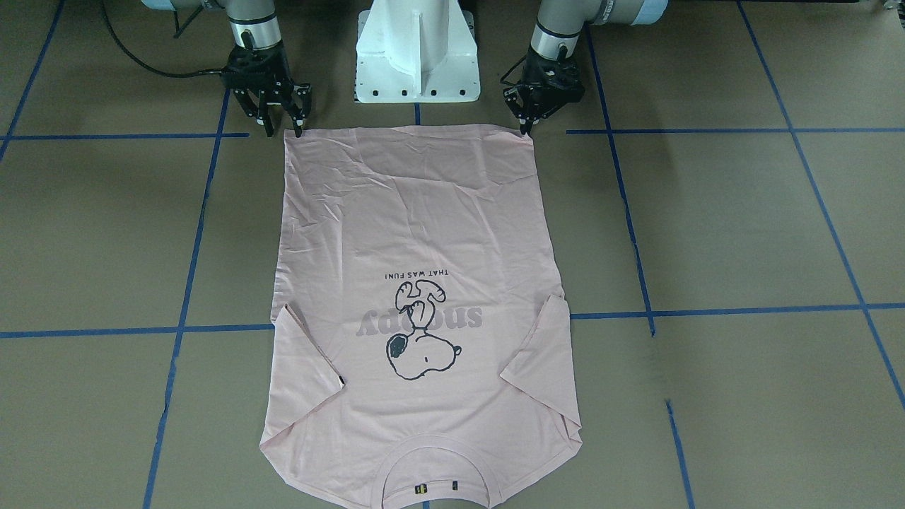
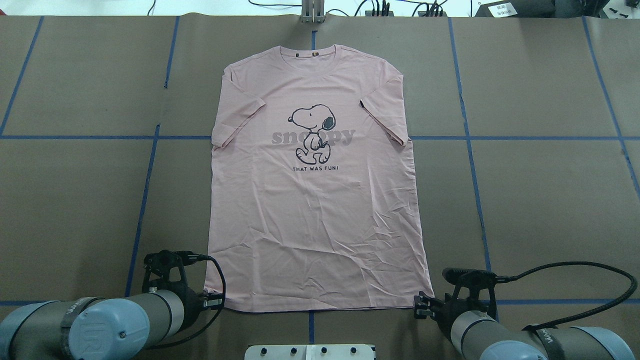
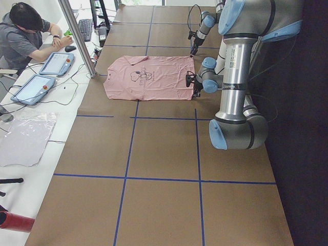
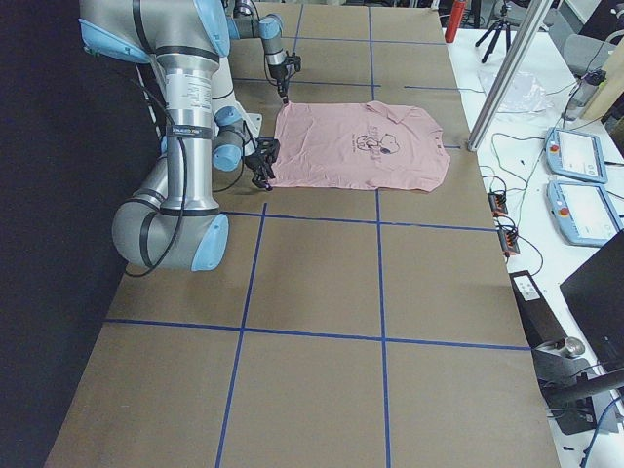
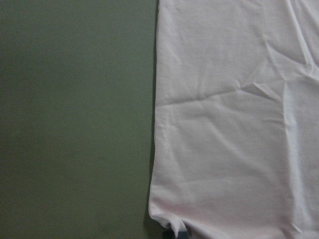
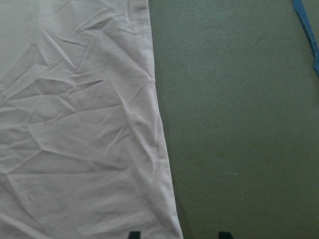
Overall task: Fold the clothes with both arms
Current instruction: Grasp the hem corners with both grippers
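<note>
Left gripper (image 1: 527, 121): jaws pinched together on the near-left hem corner of the T-shirt (image 2: 315, 210). The left wrist view shows the cloth puckered at one dark fingertip (image 5: 178, 233), so it's grasping the corner.

Right gripper (image 1: 283, 116): released, jaws spread and straddling the near-right hem corner. One of its fingertips (image 6: 133, 234) is at the shirt's edge; the other is over bare table (image 2: 550, 200). I can't tell if it touches the cloth.

Both grippers are low at the hem, either side of the white pedestal base (image 1: 417, 56).

The T-shirt lies flat in the middle of the table, print up. Its hem is on the near side by the robot and its collar (image 2: 314, 52) on the far side. Both sleeves angle in close along the body. The lower half is wrinkled. The Snoopy drawing (image 2: 312, 132) is on the far half. The shirt lies over blue tape lines (image 2: 467, 137).
</note>
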Robot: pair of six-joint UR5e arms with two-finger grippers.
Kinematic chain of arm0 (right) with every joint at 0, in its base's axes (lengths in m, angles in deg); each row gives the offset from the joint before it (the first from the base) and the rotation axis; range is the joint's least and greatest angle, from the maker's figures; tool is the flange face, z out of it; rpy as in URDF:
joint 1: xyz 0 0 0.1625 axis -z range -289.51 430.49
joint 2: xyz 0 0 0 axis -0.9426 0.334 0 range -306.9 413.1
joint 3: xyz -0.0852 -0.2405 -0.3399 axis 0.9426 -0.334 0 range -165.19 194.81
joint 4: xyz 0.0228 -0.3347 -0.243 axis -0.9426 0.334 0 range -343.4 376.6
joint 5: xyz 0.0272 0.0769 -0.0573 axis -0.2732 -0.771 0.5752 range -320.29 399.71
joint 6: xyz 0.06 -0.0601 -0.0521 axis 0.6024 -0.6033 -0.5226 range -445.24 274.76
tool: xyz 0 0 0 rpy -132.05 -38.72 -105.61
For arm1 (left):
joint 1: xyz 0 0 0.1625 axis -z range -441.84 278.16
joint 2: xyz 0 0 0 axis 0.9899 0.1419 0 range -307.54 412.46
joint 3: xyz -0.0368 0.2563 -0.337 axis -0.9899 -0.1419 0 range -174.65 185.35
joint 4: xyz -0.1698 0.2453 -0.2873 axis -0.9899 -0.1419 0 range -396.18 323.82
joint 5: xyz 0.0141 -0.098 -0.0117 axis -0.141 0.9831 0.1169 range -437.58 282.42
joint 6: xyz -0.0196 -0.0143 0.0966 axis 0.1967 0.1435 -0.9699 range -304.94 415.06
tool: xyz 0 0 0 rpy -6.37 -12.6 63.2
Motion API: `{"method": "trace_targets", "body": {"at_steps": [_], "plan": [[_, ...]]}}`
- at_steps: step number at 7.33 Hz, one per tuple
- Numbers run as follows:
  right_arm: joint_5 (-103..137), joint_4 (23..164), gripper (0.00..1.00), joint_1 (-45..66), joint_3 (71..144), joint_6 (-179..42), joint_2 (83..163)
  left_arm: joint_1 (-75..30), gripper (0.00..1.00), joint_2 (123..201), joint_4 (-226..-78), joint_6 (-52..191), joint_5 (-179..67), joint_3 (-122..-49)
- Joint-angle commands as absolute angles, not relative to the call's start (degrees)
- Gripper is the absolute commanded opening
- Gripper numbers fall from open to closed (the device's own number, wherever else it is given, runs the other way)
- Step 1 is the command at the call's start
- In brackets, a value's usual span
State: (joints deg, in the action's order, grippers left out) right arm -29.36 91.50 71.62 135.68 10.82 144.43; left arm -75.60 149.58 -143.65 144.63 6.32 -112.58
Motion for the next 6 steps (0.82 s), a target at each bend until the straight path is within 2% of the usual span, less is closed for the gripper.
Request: {"method": "trace_targets", "body": {"at_steps": [1, 3, 6], "plan": [[-29.4, 91.5, 0.61, 71.6, 135.5, 10.8, 144.1, -75.2, 0.0, 149.7, -143.6, 144.6, 6.3, -112.7], [-29.4, 91.5, 0.59, 71.6, 135.5, 10.9, 144.1, -75.1, 0.0, 149.6, -143.5, 144.6, 6.3, -112.7], [-29.4, 91.4, 0.45, 71.8, 135.3, 11.9, 144.0, -75.1, 0.0, 149.6, -143.4, 144.6, 6.3, -112.6]]}}
